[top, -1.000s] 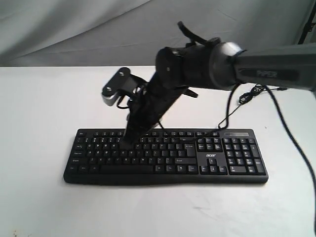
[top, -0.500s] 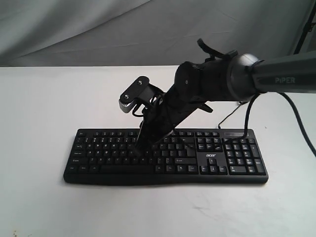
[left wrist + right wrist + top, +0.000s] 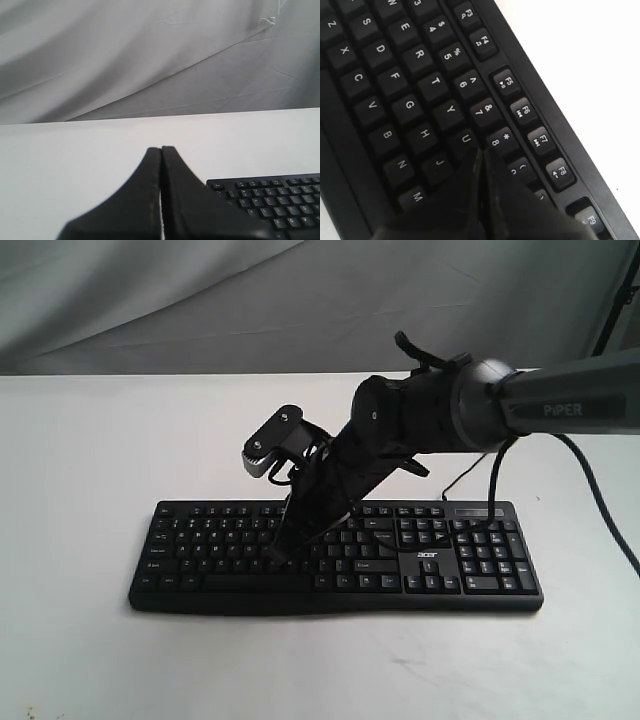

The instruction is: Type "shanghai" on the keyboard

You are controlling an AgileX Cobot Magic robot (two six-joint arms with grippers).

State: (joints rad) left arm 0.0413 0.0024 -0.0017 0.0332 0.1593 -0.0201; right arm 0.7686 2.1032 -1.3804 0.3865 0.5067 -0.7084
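Note:
The black keyboard (image 3: 200, 550) lies across the middle of the white table, with the white acer logo (image 3: 427, 555) beside its number pad. My right gripper (image 3: 279, 554) reaches across from the right, slanted down onto the letter keys, jaws pressed together. In the right wrist view the right gripper's (image 3: 482, 151) tips rest among the U key (image 3: 465, 138), J key (image 3: 439, 163) and 8 key (image 3: 496, 141), hiding the key beneath them. My left gripper (image 3: 161, 149) is shut and empty above bare table, left of the keyboard's (image 3: 270, 195) corner; the exterior view does not show it.
A wrinkled grey cloth (image 3: 150, 300) hangs behind the white table (image 3: 80, 440). The right arm's dark body (image 3: 420, 420) and its cable (image 3: 492, 475) hang over the keyboard's back edge. Bare table surrounds the keyboard.
The right gripper has swung to the right along the keys and its tip has dropped lower, toward the keyboard's front rows. The keyboard has not shifted.

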